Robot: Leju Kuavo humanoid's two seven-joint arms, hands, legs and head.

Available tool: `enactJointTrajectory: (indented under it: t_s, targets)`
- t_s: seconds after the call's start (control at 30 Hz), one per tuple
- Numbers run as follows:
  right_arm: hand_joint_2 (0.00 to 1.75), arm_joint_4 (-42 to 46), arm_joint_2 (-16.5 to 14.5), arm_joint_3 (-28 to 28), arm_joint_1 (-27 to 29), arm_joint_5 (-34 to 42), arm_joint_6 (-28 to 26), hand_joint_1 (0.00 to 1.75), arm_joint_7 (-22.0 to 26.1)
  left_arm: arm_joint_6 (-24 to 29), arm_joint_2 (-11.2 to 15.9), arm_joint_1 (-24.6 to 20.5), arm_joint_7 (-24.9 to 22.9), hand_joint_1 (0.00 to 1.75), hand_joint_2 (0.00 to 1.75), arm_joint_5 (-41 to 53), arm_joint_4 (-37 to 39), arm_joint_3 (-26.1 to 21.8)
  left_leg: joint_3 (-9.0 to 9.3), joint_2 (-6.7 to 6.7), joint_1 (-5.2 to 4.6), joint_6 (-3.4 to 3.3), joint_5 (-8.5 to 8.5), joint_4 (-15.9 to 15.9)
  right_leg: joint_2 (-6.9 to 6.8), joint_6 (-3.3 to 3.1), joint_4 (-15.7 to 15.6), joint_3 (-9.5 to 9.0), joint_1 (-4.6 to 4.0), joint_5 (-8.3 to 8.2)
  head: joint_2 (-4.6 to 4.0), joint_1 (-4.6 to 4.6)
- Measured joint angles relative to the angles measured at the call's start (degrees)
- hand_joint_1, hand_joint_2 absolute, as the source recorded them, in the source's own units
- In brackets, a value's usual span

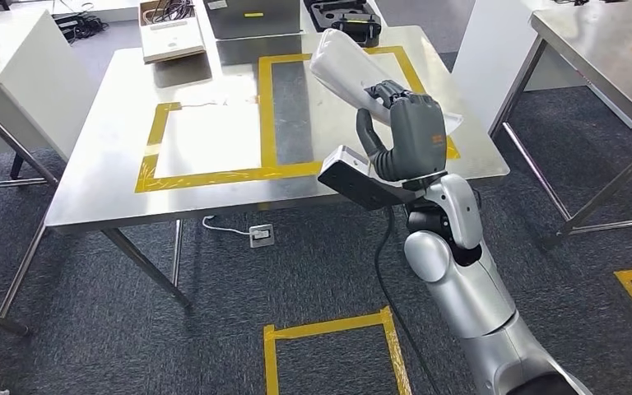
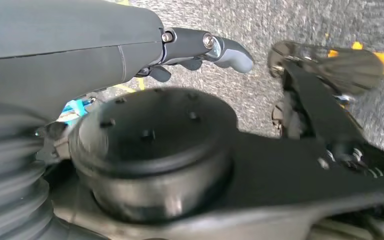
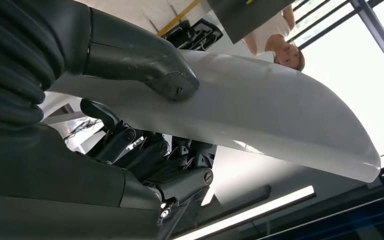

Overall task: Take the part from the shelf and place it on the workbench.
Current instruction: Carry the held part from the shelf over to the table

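Steel tabletop [image 1: 214, 197] with yellow tape outlines [image 1: 267, 99] filled the head view's upper half. Right of centre, the right robot hand [image 1: 403, 136] gripped the white curved part [image 1: 341, 62] above it. Its wrist view showed thumb [image 3: 145, 60] and fingers [image 3: 180, 175] clamping the part. Left robot hand [image 2: 207, 50]: fingers open and empty.

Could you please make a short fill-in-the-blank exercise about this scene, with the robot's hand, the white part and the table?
1. The white part is held by the robot's ____ hand.
2. The part is above the steel workbench, whose top is marked with ____ tape.
3. On the floor under the workbench lies a white power ____.
4. The floor around the workbench is covered with grey ____.

Missing words: right; yellow; socket; carpet
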State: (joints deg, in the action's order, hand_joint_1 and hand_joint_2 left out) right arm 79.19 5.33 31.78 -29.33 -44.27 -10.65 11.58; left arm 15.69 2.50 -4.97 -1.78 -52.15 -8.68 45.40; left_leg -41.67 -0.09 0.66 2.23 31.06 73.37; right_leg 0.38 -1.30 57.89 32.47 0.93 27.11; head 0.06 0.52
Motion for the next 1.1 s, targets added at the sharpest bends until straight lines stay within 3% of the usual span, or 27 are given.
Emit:
enactJointTrajectory:
  t_s: [0.07,0.1,0.17,0.33,0.37,0.4,0.47,0.53,0.57,0.6,0.67,0.73,0.8,0.9,0.97,1.03,1.07,1.1]
  targets:
    - [1.75,-0.2,0.0,0.0,-0.3,0.4,0.0,1.75,0.1,0.0,0.1,0.1,0.0,0.00,1.75,0.0,0.0,0.0,2.93,0.02,0.17,0.01,-4.91,-7.8,0.07,0.48,0.1,-0.89,0.08,0.79,0.01,0.01]
    - [1.75,-0.3,-0.1,0.0,-0.4,0.5,-0.1,1.75,0.2,0.0,0.1,0.1,0.0,0.00,1.75,0.0,0.0,0.0,4.44,-0.02,0.13,-0.17,-6.31,-11.3,0.10,0.83,0.2,-1.14,0.02,1.17,0.01,0.05]
    - [1.75,-0.3,-0.1,0.1,-0.6,0.6,-0.2,1.75,0.2,0.0,0.0,0.1,0.0,0.00,1.75,0.0,0.0,0.0,5.82,-0.12,0.00,-0.59,-6.73,-14.4,0.13,1.33,0.4,-1.21,-0.16,1.62,0.01,0.12]
    - [1.75,-0.3,-0.2,0.2,-0.6,0.6,-0.2,1.75,0.2,0.0,0.0,0.1,0.0,0.00,1.75,-0.1,0.0,0.0,5.81,-0.15,-0.07,-1.09,-6.50,-14.4,0.16,1.60,0.3,-1.18,-0.29,1.69,0.00,0.15]
    - [1.75,-0.3,-0.3,0.3,-0.6,0.7,-0.3,1.75,0.1,0.0,0.0,0.1,0.1,0.00,1.75,-0.2,0.0,0.0,5.97,-0.14,-0.03,-1.54,-6.35,-14.5,0.10,1.93,0.5,-1.26,-0.20,1.96,0.00,0.16]
    - [1.75,-0.3,-0.3,0.4,-0.7,0.7,-0.3,1.75,0.1,0.0,0.0,0.2,0.2,0.00,1.75,-0.4,0.0,0.0,6.20,-0.13,0.02,-2.11,-6.13,-14.6,0.02,2.30,1.8,-0.71,-0.13,2.77,0.00,0.17]
    - [1.75,-0.2,-0.4,0.6,-0.9,0.7,-0.4,1.75,-0.1,0.0,0.1,0.3,0.4,0.00,1.75,-0.7,0.0,0.0,6.83,-0.13,0.08,-3.22,-5.60,-14.7,-0.12,3.02,8.2,2.53,0.04,5.72,0.00,0.17]
    - [1.75,-0.3,-0.4,0.7,-0.8,0.7,-0.4,1.75,-0.1,0.0,0.1,0.3,0.5,0.00,1.75,-0.7,0.0,0.0,7.20,-0.14,-0.01,-3.51,-5.11,-14.7,-0.14,3.14,16.0,7.42,0.01,7.88,-0.01,0.16]
    - [1.75,-0.3,-0.3,0.8,-0.7,0.7,-0.4,1.75,-0.1,0.0,0.1,0.4,0.4,0.00,1.75,-0.7,0.0,0.0,7.46,-0.17,-0.05,-3.52,-4.82,-14.6,-0.14,3.06,17.3,8.77,-0.01,7.34,-0.01,0.15]
    - [1.75,-0.3,-0.3,0.8,-0.6,0.7,-0.4,1.75,-0.1,0.0,0.0,0.5,0.4,0.00,1.75,-0.8,0.0,0.0,7.82,-0.19,-0.09,-3.48,-4.49,-14.5,-0.14,2.89,16.4,9.01,-0.05,5.64,-0.01,0.15]
    - [1.75,-0.3,-0.3,0.8,-0.4,0.5,-0.5,1.75,0.0,0.0,0.0,0.5,0.3,0.00,1.75,-0.8,0.0,0.0,8.72,-0.22,-0.11,-3.23,-3.74,-14.4,-0.20,2.34,8.8,6.42,-0.20,0.53,-0.01,0.16]
    - [1.75,-0.3,-0.3,0.8,0.0,0.2,-0.7,1.75,0.2,0.0,-0.1,0.5,0.4,0.00,1.75,-0.9,0.0,0.0,9.26,-0.26,-0.27,-2.69,-3.11,-14.4,-0.27,1.82,2.3,3.64,-0.56,-1.88,-0.01,0.19]
    - [1.75,-0.3,-0.2,0.8,0.3,0.2,-1.0,1.75,0.6,0.0,-0.2,0.5,0.5,0.00,1.75,-1.0,0.0,0.0,9.45,-0.25,-0.36,-1.98,-2.86,-14.6,-0.15,1.43,0.9,2.89,-0.87,-1.58,-0.01,0.22]
    - [1.75,-0.3,-0.1,0.8,0.5,0.3,-1.2,1.75,1.3,0.0,-0.1,0.5,0.5,0.00,1.75,-1.0,0.0,0.0,9.28,-0.08,-0.38,-0.94,-1.96,-13.7,0.09,0.65,0.3,2.20,-0.39,-1.45,0.00,0.31]
    - [1.75,-0.3,-0.1,0.8,0.4,0.4,-1.1,1.75,1.3,0.0,-0.1,0.4,0.6,0.00,1.75,-1.0,0.0,0.0,6.42,-0.06,-0.27,-0.36,0.46,-8.2,0.01,0.09,0.0,1.57,-0.17,-1.16,0.00,0.43]
    - [1.75,-0.3,-0.1,0.8,0.3,0.4,-0.7,1.75,1.2,0.0,-0.1,0.5,0.6,0.00,1.75,-1.0,0.0,0.0,1.84,-0.05,-0.16,0.05,2.87,-0.4,-0.06,-0.24,0.0,1.09,-0.22,-0.67,-0.01,0.45]
    - [1.75,-0.3,-0.1,0.8,0.3,0.5,-0.4,1.75,1.0,0.0,-0.1,0.5,0.5,0.00,1.75,-1.0,0.0,0.0,0.31,-0.06,-0.13,0.14,2.78,1.6,-0.05,-0.28,0.0,0.77,-0.25,-0.39,-0.01,0.45]
    - [1.75,-0.3,-0.1,0.9,0.2,0.5,-0.1,1.75,0.8,0.0,-0.1,0.6,0.5,0.00,1.75,-1.1,0.0,0.0,-0.13,-0.06,-0.12,0.16,1.50,1.5,-0.01,-0.25,0.1,0.37,-0.26,-0.09,0.00,0.45]
